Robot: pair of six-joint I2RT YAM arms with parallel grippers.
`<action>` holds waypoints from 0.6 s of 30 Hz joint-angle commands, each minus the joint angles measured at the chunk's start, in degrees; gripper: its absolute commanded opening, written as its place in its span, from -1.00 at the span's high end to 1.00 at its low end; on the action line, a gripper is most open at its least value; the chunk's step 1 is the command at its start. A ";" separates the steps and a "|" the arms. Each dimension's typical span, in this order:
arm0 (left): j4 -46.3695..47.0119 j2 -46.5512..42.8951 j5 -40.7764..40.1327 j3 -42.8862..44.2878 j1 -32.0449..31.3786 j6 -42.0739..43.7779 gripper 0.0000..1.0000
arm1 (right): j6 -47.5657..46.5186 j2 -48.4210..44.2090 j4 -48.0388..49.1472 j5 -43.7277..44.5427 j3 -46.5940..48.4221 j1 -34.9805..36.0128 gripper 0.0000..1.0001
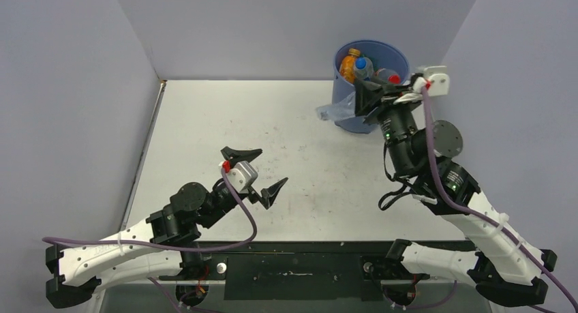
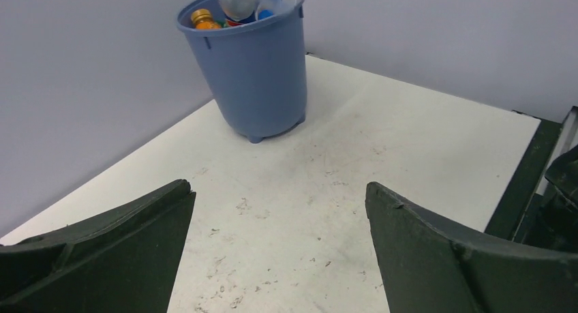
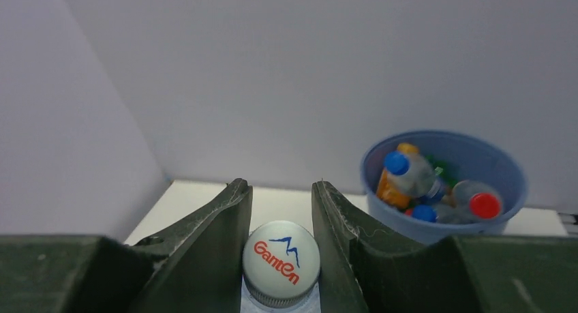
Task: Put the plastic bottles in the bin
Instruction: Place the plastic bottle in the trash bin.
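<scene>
While the left gripper (image 1: 272, 166) gapes, the right gripper (image 3: 279, 190) clasps a white-capped bottle (image 3: 281, 262).

White table (image 1: 272, 122), flat, scuffed with little dark marks. Holds up one big blue bin (image 1: 343, 81) at the far right corner. Stands upright there, bottom right on the tabletop.

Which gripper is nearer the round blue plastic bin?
Right: clamping a clear plastic bottle, the right gripper is beside the bin; the left gripper hovers far back over the table.

Most of the bottle (image 3: 281, 262) below the right wrist view's edge; only its cap visible.
</scene>
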 commanded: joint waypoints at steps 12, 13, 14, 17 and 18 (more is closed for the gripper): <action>6.59 -4.52 -6.04 -6.14 -0.22 -0.60 -0.92 | 1.89 24.58 17.72 3.79 20.98 -34.70 0.89; 6.43 -4.50 -6.12 -6.27 -0.24 -0.66 -0.92 | 2.44 26.82 18.03 3.14 22.37 -35.97 0.89; 6.26 -4.46 -6.09 -6.35 -0.30 -0.62 -0.92 | 2.93 28.90 18.20 2.85 23.63 -36.93 0.89; 6.33 -4.10 -6.32 -6.59 -0.33 -0.24 -0.92 | 5.29 35.19 18.70 0.66 27.36 -39.66 0.89; 6.06 -3.76 -6.36 -6.43 -0.39 -0.11 -0.92 | 5.97 37.25 18.53 -0.14 29.10 -40.57 0.89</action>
